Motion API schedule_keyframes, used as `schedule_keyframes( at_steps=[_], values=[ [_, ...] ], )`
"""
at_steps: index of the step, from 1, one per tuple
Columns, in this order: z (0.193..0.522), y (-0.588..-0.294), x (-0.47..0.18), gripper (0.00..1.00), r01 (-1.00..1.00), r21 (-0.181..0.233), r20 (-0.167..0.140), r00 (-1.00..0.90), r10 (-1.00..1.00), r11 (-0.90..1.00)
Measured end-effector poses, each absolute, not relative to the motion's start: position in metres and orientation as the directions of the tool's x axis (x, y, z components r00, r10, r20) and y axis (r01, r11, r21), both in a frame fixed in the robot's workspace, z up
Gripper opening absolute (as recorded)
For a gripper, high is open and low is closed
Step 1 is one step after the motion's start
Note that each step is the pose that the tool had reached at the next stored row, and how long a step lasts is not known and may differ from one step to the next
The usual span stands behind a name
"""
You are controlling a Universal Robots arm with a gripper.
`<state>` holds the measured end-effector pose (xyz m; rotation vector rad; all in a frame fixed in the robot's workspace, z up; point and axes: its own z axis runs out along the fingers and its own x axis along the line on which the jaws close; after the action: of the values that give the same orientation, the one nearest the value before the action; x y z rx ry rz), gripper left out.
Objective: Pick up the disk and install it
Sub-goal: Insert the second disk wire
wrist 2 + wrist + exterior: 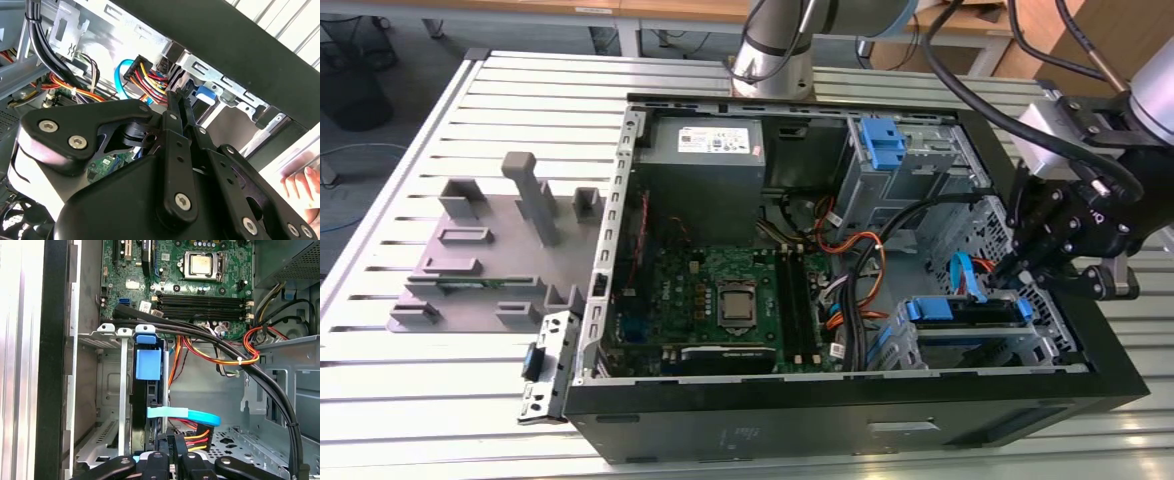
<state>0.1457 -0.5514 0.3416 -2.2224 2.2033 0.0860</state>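
The disk [966,310], a drive in a bright blue caddy, sits in the lower drive cage at the front of the open computer case on the exterior view's right. The first wrist view shows the disk [148,365] edge-on in its slot, with a blue data cable and a coloured power plug at its end. My gripper [1017,272] hangs just above the cage's outer side, over the case wall. Its black fingers [172,107] are shut together with nothing between them, and they point at the caddy's blue end [205,94].
The case [854,415] lies on a slatted metal table. It holds a motherboard [720,300], a grey power supply [704,140], thick black cable bundles [240,360] and an upper cage with a blue bracket [885,140]. A grey fixture [487,250] stands beside it. A person's hand [300,185] rests outside the case.
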Motion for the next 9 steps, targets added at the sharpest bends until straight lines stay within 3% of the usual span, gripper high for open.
schedule_keyframes(
  at_steps=[9],
  values=[
    [0.3416, -0.5533, 0.1455, 0.16, -0.999, 0.031, -0.047, 0.008, -0.999, -0.009]
  ],
)
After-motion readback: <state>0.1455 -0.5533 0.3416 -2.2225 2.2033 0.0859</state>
